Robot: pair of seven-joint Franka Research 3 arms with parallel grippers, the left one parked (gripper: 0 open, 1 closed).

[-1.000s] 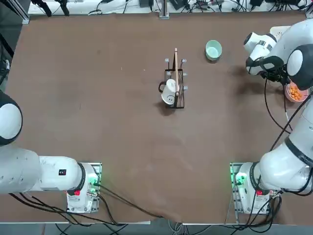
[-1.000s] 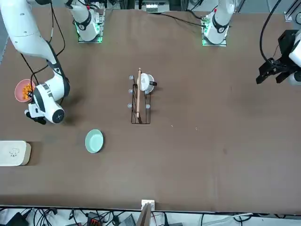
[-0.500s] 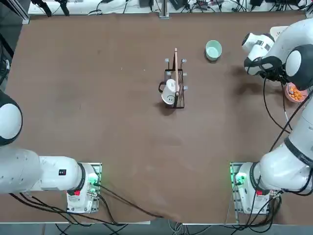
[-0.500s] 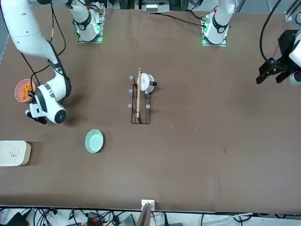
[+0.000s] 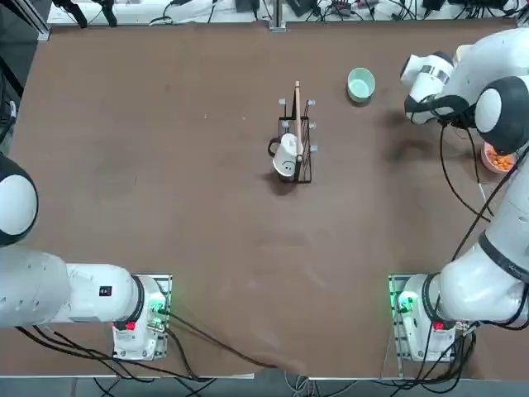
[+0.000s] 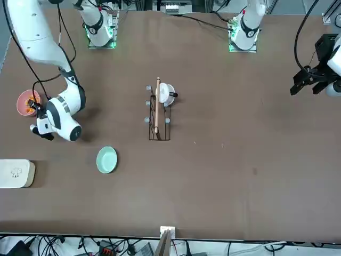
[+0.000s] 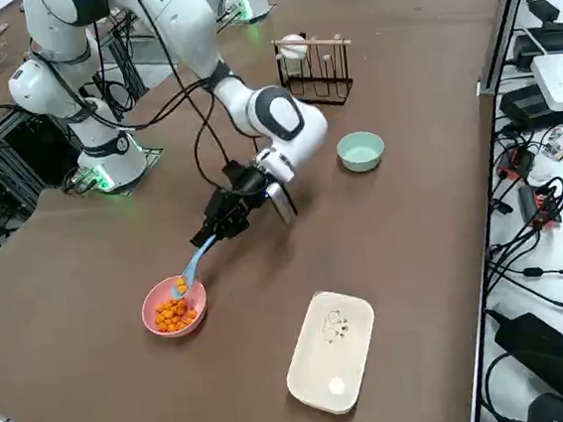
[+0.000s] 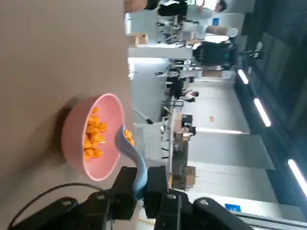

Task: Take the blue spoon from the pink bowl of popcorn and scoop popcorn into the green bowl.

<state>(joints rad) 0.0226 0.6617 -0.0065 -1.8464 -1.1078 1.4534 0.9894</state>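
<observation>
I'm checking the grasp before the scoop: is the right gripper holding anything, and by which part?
Yes. The right gripper is shut on the blue spoon, pinching its handle end. The spoon's bowl end carries popcorn at the pink bowl rim.

Salmon-pink bowl w/ orange-yellow popcorn near the brown table's right edge; light-blue spoon in black right gripper on white arm. Mint-green bowl, cream-white box, black wire rack, white mug w/ smiley.
</observation>
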